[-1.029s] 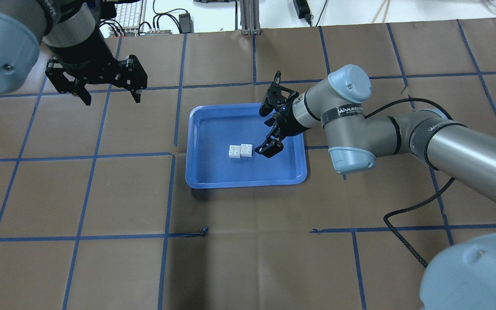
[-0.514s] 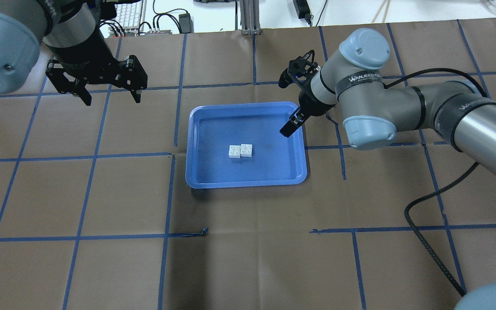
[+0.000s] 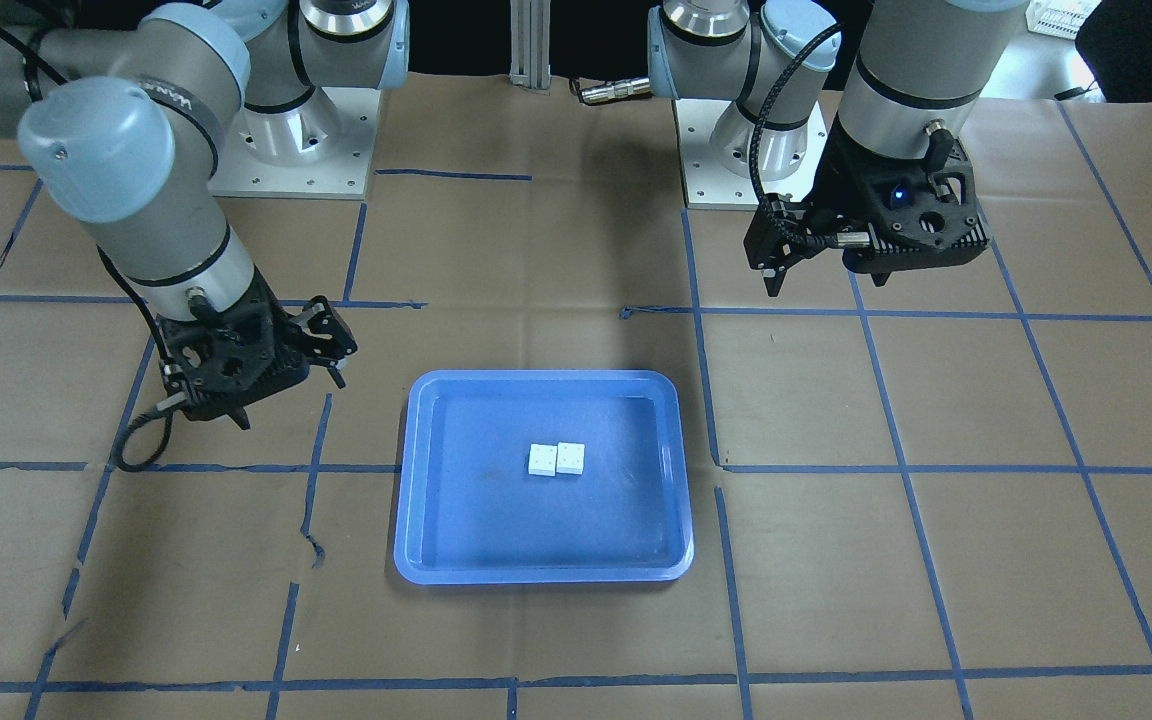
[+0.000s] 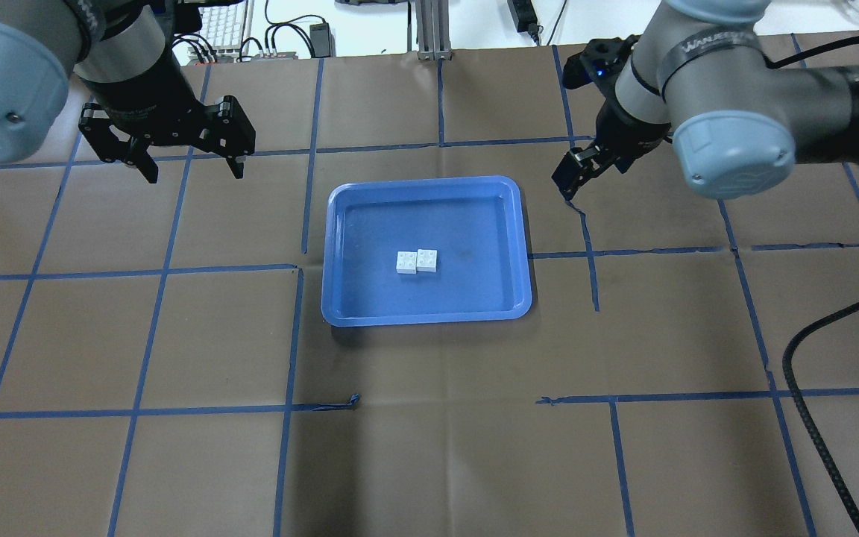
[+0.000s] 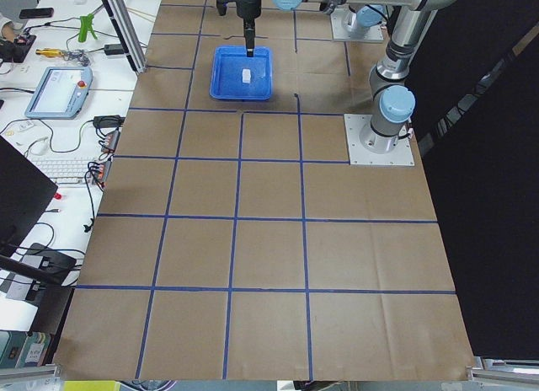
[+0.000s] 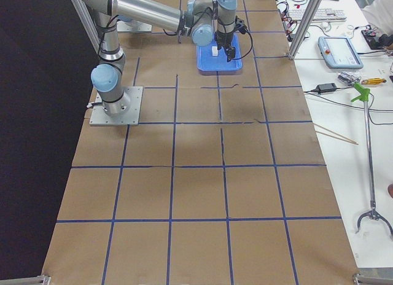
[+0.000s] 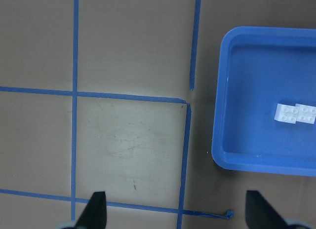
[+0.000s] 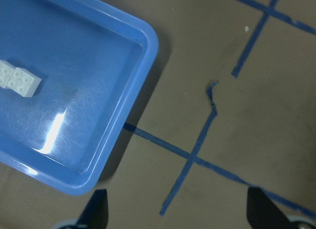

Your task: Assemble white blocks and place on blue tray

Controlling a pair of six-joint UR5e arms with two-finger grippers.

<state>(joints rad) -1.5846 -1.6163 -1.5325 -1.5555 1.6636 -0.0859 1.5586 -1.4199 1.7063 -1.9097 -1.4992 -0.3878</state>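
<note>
The two white blocks (image 4: pixel 416 261) lie joined side by side in the middle of the blue tray (image 4: pixel 467 294). They also show in the front view (image 3: pixel 556 459) on the tray (image 3: pixel 536 540), in the left wrist view (image 7: pixel 295 114) and in the right wrist view (image 8: pixel 19 79). My left gripper (image 4: pixel 194 173) hangs open and empty over the table, left of and beyond the tray (image 7: pixel 237 140). My right gripper (image 4: pixel 570 179) is open and empty above the table, just off the tray's far right corner (image 8: pixel 143 46).
The table is brown paper with a blue tape grid. A black cable (image 4: pixel 810 335) hangs over the table's right side from my right arm. A keyboard (image 4: pixel 224 26) and wires lie beyond the far edge.
My right gripper has drawn back from beside the blocks, up and to the right, out past the tray's far right corner. The blocks and my left gripper have not moved.
</note>
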